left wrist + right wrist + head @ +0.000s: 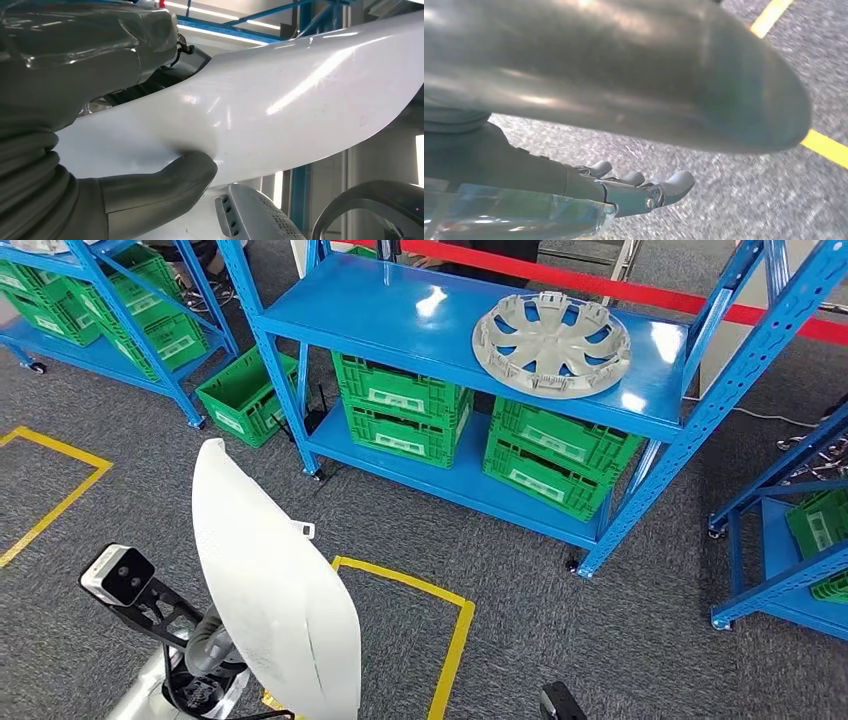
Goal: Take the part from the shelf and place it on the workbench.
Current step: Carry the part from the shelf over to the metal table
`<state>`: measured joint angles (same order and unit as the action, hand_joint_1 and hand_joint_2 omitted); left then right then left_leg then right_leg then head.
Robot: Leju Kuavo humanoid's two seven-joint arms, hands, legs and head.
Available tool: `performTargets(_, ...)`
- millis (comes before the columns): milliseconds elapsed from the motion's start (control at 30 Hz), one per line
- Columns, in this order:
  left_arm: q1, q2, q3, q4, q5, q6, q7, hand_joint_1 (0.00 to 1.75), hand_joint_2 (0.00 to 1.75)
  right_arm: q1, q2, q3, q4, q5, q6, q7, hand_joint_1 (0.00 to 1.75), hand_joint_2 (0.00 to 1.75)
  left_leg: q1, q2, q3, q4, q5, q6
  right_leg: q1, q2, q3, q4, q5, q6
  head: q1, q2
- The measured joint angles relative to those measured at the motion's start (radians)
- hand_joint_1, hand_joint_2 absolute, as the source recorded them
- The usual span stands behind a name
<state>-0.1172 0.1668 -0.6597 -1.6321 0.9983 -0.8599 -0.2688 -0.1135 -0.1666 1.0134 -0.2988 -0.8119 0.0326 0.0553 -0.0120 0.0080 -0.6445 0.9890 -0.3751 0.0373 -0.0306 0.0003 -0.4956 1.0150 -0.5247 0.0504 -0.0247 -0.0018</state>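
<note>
While the white panel (275, 590) stands tilted above the grey floor (560, 640) in the grip of the left hand (75, 125), thumb (165, 180) pressed to its face, the right hand (574, 185) hangs with fingers (674, 181) straight, holding nothing, well apart from the blue shelf (400, 310) bearing a grey wheel cover (552, 344).

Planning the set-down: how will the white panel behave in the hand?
Probably slippery: the white panel is glossy with sharp highlights. Likely stiff, since it keeps its curve while the left hand grips one edge. Being long, it may lever or swing.
</note>
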Motion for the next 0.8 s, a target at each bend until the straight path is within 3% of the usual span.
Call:
performTargets(33,0.000,0.000,0.000,0.000,0.000,-0.002,0.000,1.75,1.75,0.001,0.002,-0.003,0.000,0.003,-0.001,-0.001,0.00,0.00,0.001,0.001,-0.007,0.008,0.003,-0.004,0.004,0.001,0.009,-0.016,-0.012,-0.010,0.000,0.000)
performTargets(100,0.000,0.000,-0.002,0.000,0.001,-0.003,-0.001,1.75,1.75,0.003,0.006,-0.006,0.000,0.006,-0.002,-0.001,0.00,0.00,0.007,0.000,-0.014,0.018,0.001,-0.014,0.002,0.000,0.002,-0.016,-0.009,-0.026,0.000,0.000)
performTargets(167,-0.001,0.000,-0.003,0.001,0.002,-0.003,-0.001,1.75,1.75,0.003,0.008,-0.008,0.000,0.006,-0.002,-0.001,0.00,0.00,0.014,-0.003,-0.036,0.073,-0.048,-0.027,-0.001,-0.001,-0.004,-0.017,0.002,-0.044,0.000,0.000)
performTargets(233,-0.001,0.000,-0.004,0.003,0.002,-0.003,-0.001,1.75,1.75,0.003,0.008,-0.010,0.000,0.007,-0.002,-0.001,0.00,0.00,0.020,-0.004,-0.080,0.197,-0.127,-0.041,0.001,-0.001,-0.013,-0.016,0.011,-0.053,-0.001,0.000)
performTargets(267,-0.001,0.000,-0.005,0.005,0.003,-0.003,-0.002,1.75,1.75,0.004,0.008,-0.010,0.000,0.009,-0.001,-0.001,0.00,0.00,0.023,-0.004,-0.099,0.258,-0.153,-0.044,0.002,-0.002,-0.018,-0.016,0.015,-0.054,-0.001,0.000)
performTargets(300,-0.001,0.000,-0.006,0.007,0.003,-0.003,-0.003,1.75,1.75,0.005,0.008,-0.010,0.000,0.012,0.002,-0.001,0.00,0.00,0.024,-0.004,-0.106,0.294,-0.163,-0.046,0.002,-0.001,-0.023,-0.015,0.019,-0.053,-0.001,0.000)
performTargets(333,-0.001,0.000,-0.006,0.009,0.003,-0.003,-0.004,1.75,1.75,0.006,0.008,-0.010,0.000,0.015,0.005,-0.001,0.00,0.00,0.025,-0.004,-0.095,0.295,-0.154,-0.045,0.003,-0.001,-0.026,-0.015,0.021,-0.053,-0.001,0.000)
performTargets(367,-0.002,0.000,-0.007,0.011,0.003,-0.003,-0.006,1.75,1.75,0.007,0.007,-0.010,0.000,0.019,0.010,0.000,0.00,0.00,0.025,-0.004,-0.065,0.256,-0.130,-0.042,0.004,-0.001,-0.026,-0.015,0.023,-0.052,-0.001,0.000)
performTargets(433,-0.006,0.000,-0.008,0.013,0.003,-0.003,-0.008,1.75,1.75,0.007,0.007,-0.009,0.000,0.024,0.018,0.000,0.00,0.00,0.021,-0.002,0.021,0.123,-0.083,-0.026,0.007,-0.002,-0.026,-0.016,0.024,-0.049,-0.001,0.000)
performTargets(500,-0.014,0.000,-0.010,0.014,0.003,-0.003,-0.010,1.75,1.75,0.006,0.005,-0.009,-0.001,0.029,0.025,-0.002,0.00,0.00,0.010,0.005,0.072,0.034,-0.071,-0.009,0.008,-0.007,-0.028,-0.017,0.028,-0.041,0.000,0.000)
performTargets(600,-0.023,-0.001,-0.013,0.015,0.007,-0.003,-0.017,1.75,1.75,0.007,0.000,-0.009,-0.001,0.040,0.033,-0.005,0.00,0.00,0.002,0.005,0.077,0.003,-0.071,0.003,0.005,-0.019,-0.036,-0.019,0.032,-0.029,-0.001,0.000)
performTargets(667,-0.028,-0.002,-0.014,0.016,0.009,-0.003,-0.023,1.75,1.75,0.005,-0.003,-0.009,-0.001,0.048,0.038,-0.005,0.00,0.00,0.006,-0.001,0.082,-0.019,-0.060,0.014,0.007,-0.017,-0.061,0.023,0.007,-0.033,0.001,0.000)
performTargets(733,-0.032,-0.004,-0.014,0.017,0.010,-0.003,-0.027,1.75,1.75,0.005,-0.006,-0.009,-0.001,0.056,0.042,-0.003,0.00,0.00,0.007,-0.012,0.080,-0.027,-0.052,0.021,0.008,-0.010,-0.124,0.145,-0.046,-0.044,0.003,0.000)
performTargets(800,-0.032,-0.005,-0.016,0.020,0.010,-0.002,-0.030,1.75,1.75,0.006,-0.009,-0.009,-0.001,0.061,0.045,0.001,0.00,0.00,0.004,-0.027,0.074,-0.024,-0.050,0.022,0.007,-0.007,-0.180,0.258,-0.078,-0.042,0.004,0.000)
